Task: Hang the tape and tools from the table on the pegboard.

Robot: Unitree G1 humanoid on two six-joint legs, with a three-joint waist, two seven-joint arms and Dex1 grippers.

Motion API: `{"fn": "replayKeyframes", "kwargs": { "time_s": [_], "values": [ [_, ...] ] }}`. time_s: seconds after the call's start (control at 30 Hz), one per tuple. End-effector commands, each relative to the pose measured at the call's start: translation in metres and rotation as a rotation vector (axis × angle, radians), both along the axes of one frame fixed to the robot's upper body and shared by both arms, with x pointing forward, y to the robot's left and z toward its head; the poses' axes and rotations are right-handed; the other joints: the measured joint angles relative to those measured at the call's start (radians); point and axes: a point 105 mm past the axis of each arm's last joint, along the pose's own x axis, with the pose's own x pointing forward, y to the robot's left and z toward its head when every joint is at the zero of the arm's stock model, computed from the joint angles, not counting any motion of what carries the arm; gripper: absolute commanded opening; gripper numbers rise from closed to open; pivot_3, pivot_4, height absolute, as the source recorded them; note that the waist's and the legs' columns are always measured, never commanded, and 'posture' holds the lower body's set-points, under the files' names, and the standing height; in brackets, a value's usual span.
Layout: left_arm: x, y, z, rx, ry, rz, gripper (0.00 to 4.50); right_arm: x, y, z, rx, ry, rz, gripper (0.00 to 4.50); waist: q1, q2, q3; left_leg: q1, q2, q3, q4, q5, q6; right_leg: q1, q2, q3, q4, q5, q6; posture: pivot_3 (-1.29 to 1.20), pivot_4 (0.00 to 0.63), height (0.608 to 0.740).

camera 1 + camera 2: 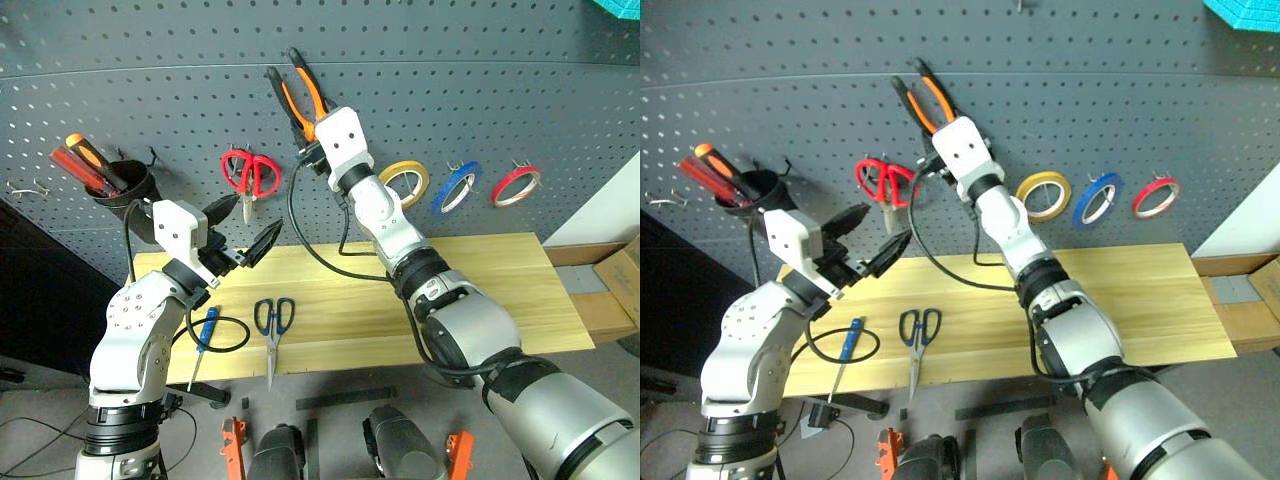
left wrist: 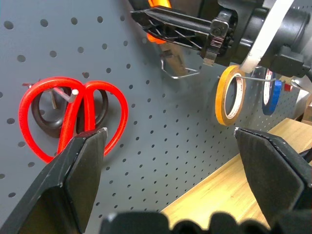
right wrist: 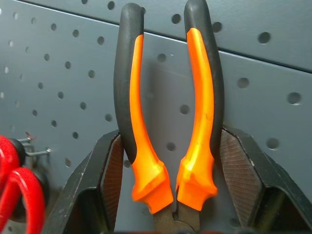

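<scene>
One tool in hand: right gripper [image 3: 168, 161] clamps pliers [image 1: 300, 95], handles up, against pegboard [image 1: 450, 90]. Left gripper [image 1: 243, 232] spread wide, empty. Red tape [image 1: 516, 185] hung. Screwdriver [image 1: 203, 340], black scissors [image 1: 273, 325] lie on table [image 1: 480, 290]. Next move, by judgement: seat pliers on hook [image 2: 178, 70], release.

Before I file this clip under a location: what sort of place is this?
Probably a workshop or tool bench: a pegboard hung with red-handled scissors and tape rings, above a wooden table.
</scene>
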Motion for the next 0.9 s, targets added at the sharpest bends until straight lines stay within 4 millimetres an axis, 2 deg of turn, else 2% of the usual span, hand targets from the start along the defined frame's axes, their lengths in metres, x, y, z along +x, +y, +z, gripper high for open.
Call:
{"fn": "replayKeyframes", "kwargs": {
  "time_s": [0.03, 0.17, 0.5, 0.7, 0.9],
  "values": [
    [-0.004, -0.005, 0.016, 0.007, -0.066, -0.025, 4.5, -0.001, -0.009, 0.011, 0.06, -0.032, -0.02, 2.41, 0.0, 0.0, 0.0, 0.0, 0.0, 0.0, 0.0, 0.0, 0.0, 0.0, 0.0, 0.0, 0.0, 0.0, 0.0, -0.09, 0.164, 0.74],
    [-0.004, -0.006, 0.016, 0.008, -0.066, -0.027, 4.5, 0.002, -0.014, -0.004, 0.049, -0.006, -0.041, 2.41, -0.001, 0.0, 0.0, 0.0, 0.0, 0.0, 0.0, 0.0, 0.0, 0.0, 0.0, 0.0, 0.0, 0.0, 0.0, -0.1, 0.166, 0.74],
    [-0.003, -0.009, 0.015, 0.011, -0.064, -0.034, 4.5, 0.013, -0.033, -0.021, 0.054, 0.072, -0.132, 2.41, 0.001, 0.0, 0.0, 0.0, 0.0, 0.0, 0.0, 0.001, 0.001, 0.001, 0.0, 0.0, 0.0, 0.0, 0.0, -0.11, 0.171, 0.74],
    [-0.001, -0.011, 0.015, 0.004, -0.063, -0.034, 4.5, 0.02, -0.041, -0.037, 0.05, 0.159, -0.17, 4.43, 0.003, 0.0, 0.0, 0.001, 0.0, -0.002, 0.0, 0.003, 0.005, 0.002, 0.0, -0.001, 0.0, 0.003, -0.003, -0.11, 0.172, 0.74],
    [0.0, -0.014, 0.012, -0.009, -0.051, -0.037, 4.5, 0.019, -0.049, -0.05, 0.047, 0.225, -0.189, 4.48, 0.006, 0.0, 0.0, 0.001, -0.001, -0.003, -0.001, 0.009, 0.007, 0.002, 0.001, -0.002, 0.0, 0.01, -0.005, -0.13, 0.176, 0.74]
  ]
}}
